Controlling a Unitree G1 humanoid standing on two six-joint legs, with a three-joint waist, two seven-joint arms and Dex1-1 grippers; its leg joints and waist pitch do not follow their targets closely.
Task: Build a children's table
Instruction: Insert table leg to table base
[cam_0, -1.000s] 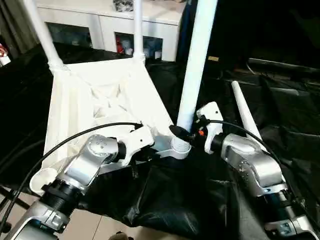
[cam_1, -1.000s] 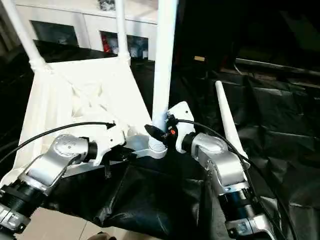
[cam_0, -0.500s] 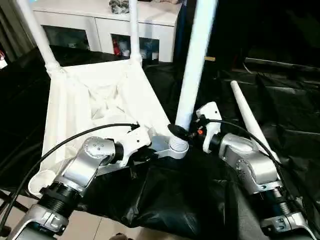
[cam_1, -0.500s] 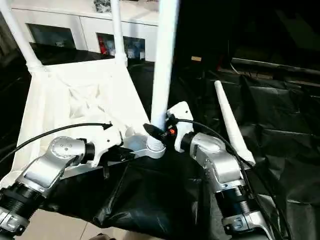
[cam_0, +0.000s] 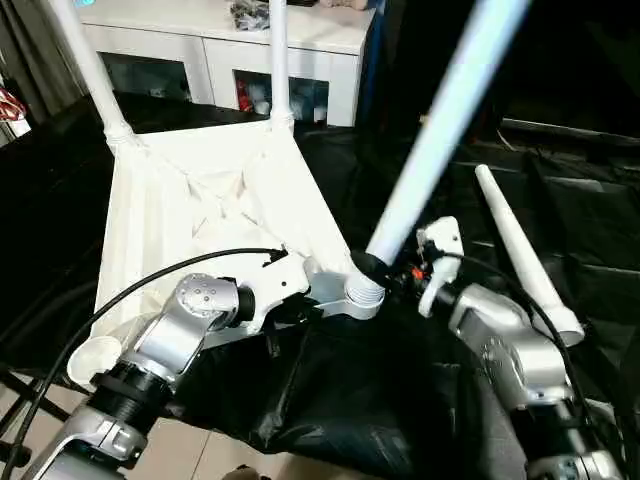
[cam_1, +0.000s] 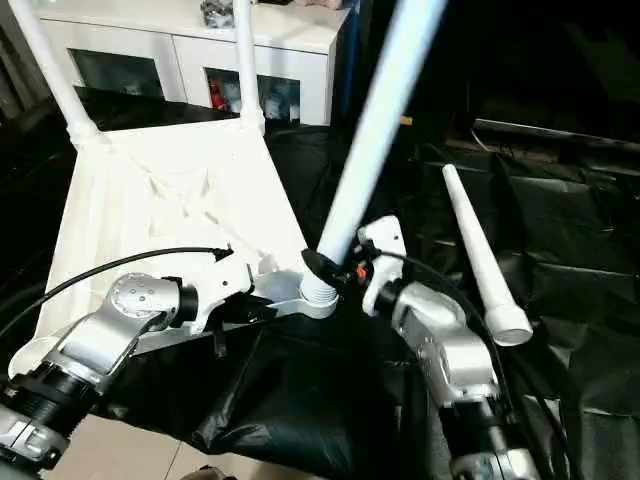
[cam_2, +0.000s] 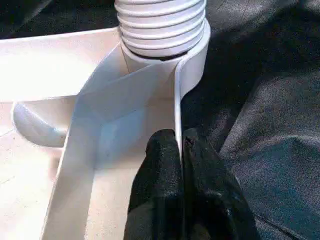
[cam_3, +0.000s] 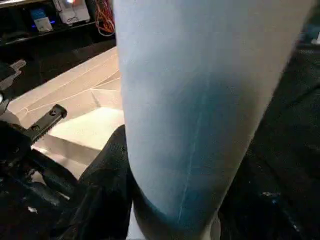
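Here both silver forearms reach forward and inward over black sheeting (cam_0: 330, 400) to meet at the near right corner of the upturned table top (cam_0: 200, 200). The left gripper (cam_2: 180, 150) is clenched on the thin raised rim (cam_2: 176, 105) just beside the corner socket (cam_0: 362, 297), one black finger on each side of the wall. The right gripper (cam_0: 392, 272) grasps the base of a leg (cam_0: 440, 130) just above its ribbed end, which sits in that socket; its fingers (cam_3: 107, 180) wrap round the tube.

The top lies underside up on the dark cloth, white, its ribbing crossing in diagonal webs, with an empty round socket (cam_0: 90, 358) at the near left corner. Two far legs (cam_0: 278, 60) stand upright in the far corners. A fourth leg (cam_0: 520, 255) lies loose on the sheeting to the right, apart from the top. Behind stands a white cabinet (cam_0: 220, 50).

A second ago the held leg stood almost upright; now it leans strongly to the right and away, while its ribbed end remains in the socket. The left grip on the rim is unchanged.
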